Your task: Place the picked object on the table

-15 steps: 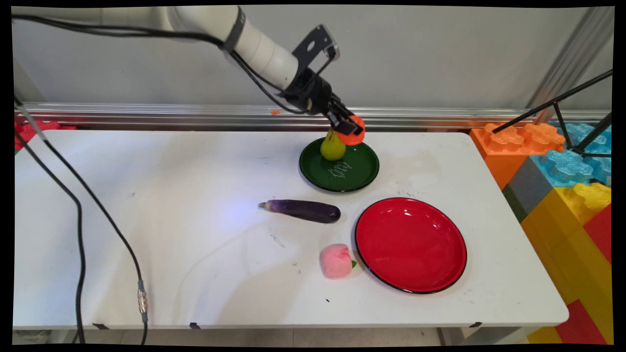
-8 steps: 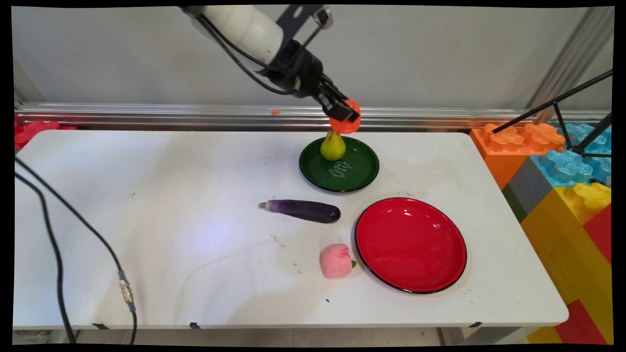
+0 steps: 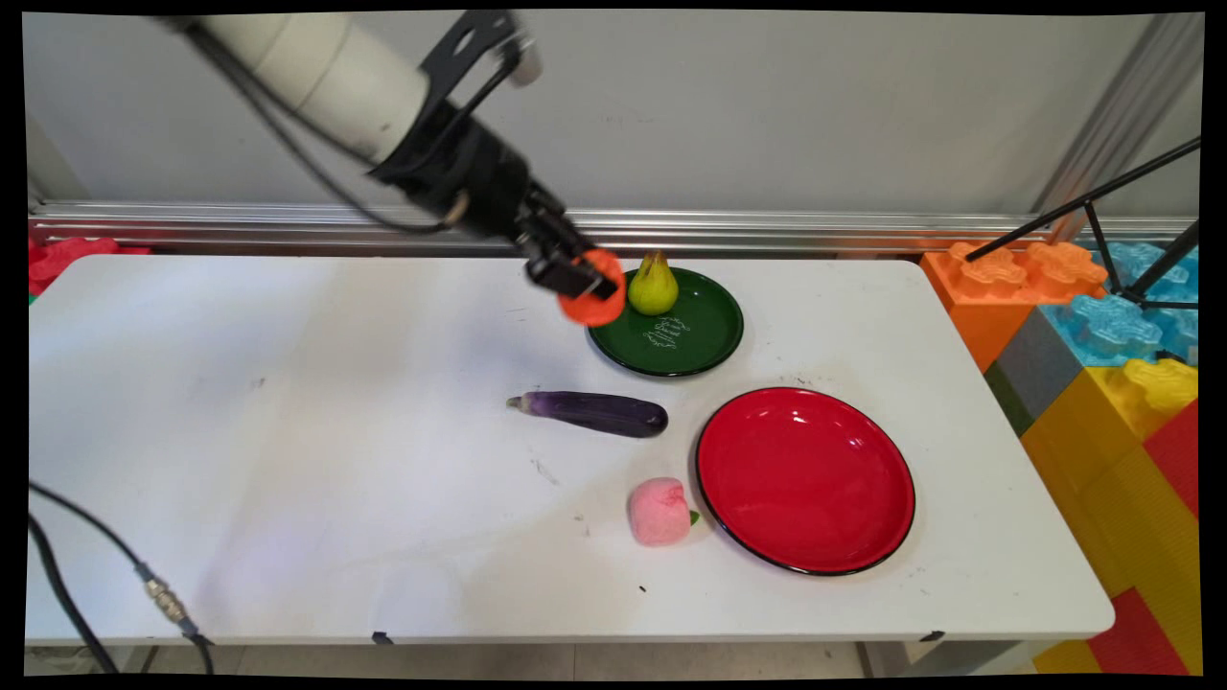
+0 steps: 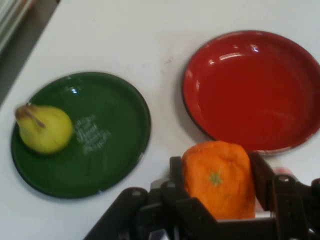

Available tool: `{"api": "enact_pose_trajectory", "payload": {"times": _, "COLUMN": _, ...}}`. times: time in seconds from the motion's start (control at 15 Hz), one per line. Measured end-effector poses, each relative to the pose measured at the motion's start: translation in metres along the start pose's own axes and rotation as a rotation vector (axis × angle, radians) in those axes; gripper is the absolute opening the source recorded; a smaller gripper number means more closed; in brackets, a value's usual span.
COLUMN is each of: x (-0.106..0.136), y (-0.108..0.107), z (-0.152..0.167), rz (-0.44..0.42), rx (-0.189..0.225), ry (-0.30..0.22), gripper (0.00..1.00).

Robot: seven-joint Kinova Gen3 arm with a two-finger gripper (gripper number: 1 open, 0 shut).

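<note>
We see a scuffed white surface [image 3: 288, 460] before a grey wall. The pincer [image 3: 575, 283] grips a soft orange fruit [image 3: 594, 302] above the left rim of the glossy green plate [image 3: 700, 340], which carries a pear [image 3: 653, 285].

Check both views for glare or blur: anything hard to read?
Main view: gripper and orange fruit blurred by motion, soft glare on the red plate. Hand view: slightly soft, highlights on the red plate's rim and green plate; the gripper and its orange fruit stay readable.
</note>
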Motion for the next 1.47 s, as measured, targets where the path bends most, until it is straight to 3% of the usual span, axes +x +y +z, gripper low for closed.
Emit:
{"api": "enact_pose_trajectory", "payload": {"times": 0.33, "x": -0.051, "y": 0.018, "z": -0.001, "rz": 0.033, "rx": -0.04, "ry": -0.025, "gripper": 0.0}}
{"api": "enact_pose_trajectory", "payload": {"times": 0.73, "x": -0.111, "y": 0.024, "z": 0.033, "rz": 0.071, "rx": -0.064, "ry": -0.056, "gripper": 0.0}}
{"api": "enact_pose_trajectory", "payload": {"times": 1.07, "x": -0.142, "y": 0.023, "z": 0.067, "rz": 0.086, "rx": -0.082, "ry": -0.076, "gripper": 0.0}}
{"api": "enact_pose_trajectory", "payload": {"times": 1.47, "x": -0.161, "y": 0.025, "z": 0.096, "rz": 0.098, "rx": -0.106, "ry": -0.116, "gripper": 0.0}}
